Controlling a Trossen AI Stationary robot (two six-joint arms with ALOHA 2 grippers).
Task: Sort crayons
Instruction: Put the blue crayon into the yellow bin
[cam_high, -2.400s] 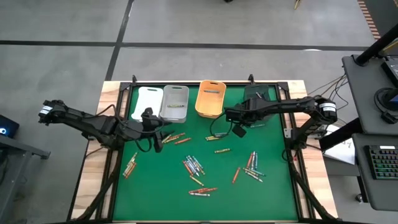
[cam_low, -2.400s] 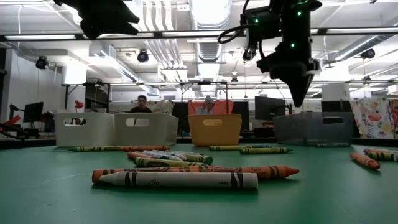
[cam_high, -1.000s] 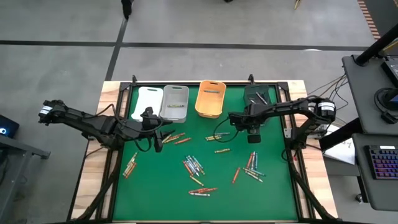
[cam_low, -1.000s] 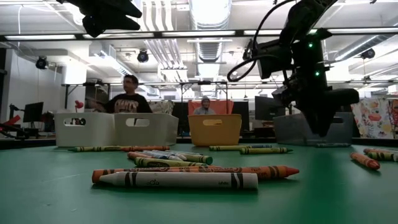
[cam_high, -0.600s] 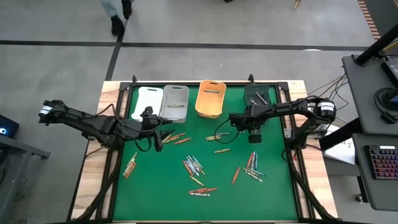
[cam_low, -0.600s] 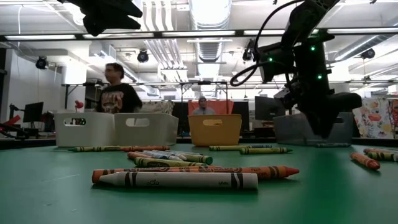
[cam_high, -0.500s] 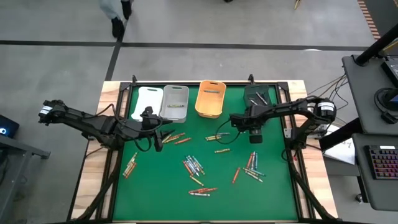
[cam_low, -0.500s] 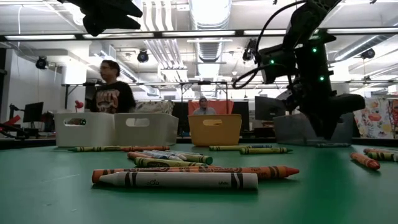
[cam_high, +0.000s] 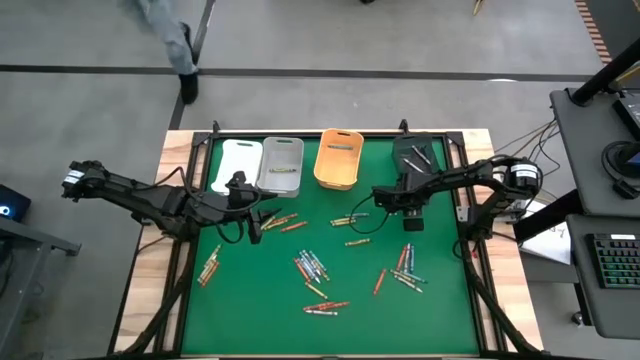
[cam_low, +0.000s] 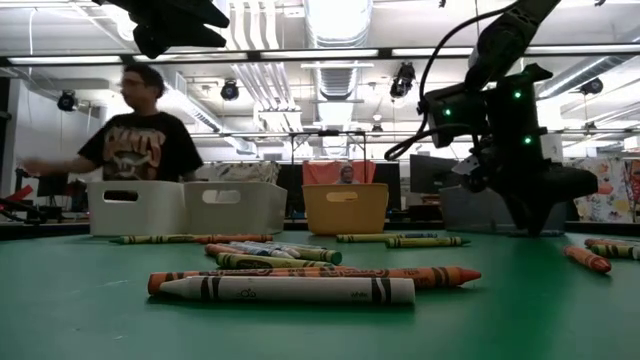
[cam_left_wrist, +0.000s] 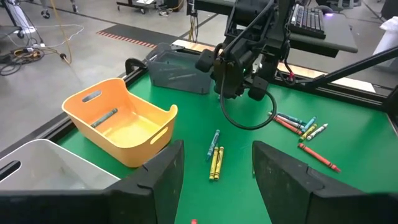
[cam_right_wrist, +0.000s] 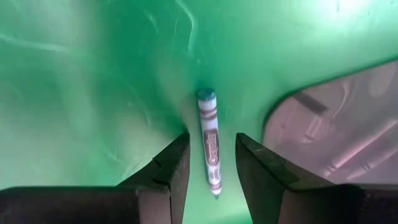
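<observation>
At the far left of the high view, the left arm reaches in over the wooden edge of the desk, and the left pincer hangs above the green mat just in front of the white bin and the grey bin. Its two fingers stand apart with nothing between them. A small cluster of crayons lies beside it, and another few lie near the mat's left edge.

The orange bin sits next along the back row; the left wrist view shows one crayon lying inside it. More crayons are scattered over the middle of the mat: a loose group in front of centre, a pair near the front edge, and a short row below the orange bin.

Further right, the right pincer points down at the mat in front of the dark bin, which holds two crayons. Its fingers are spread, one on each side of a single crayon lying flat on the green surface, not clamped on it. Another group of crayons lies on the right part of the mat, nearer the front.

Beyond the desk, a person in a dark printed shirt stands behind the white bin.
</observation>
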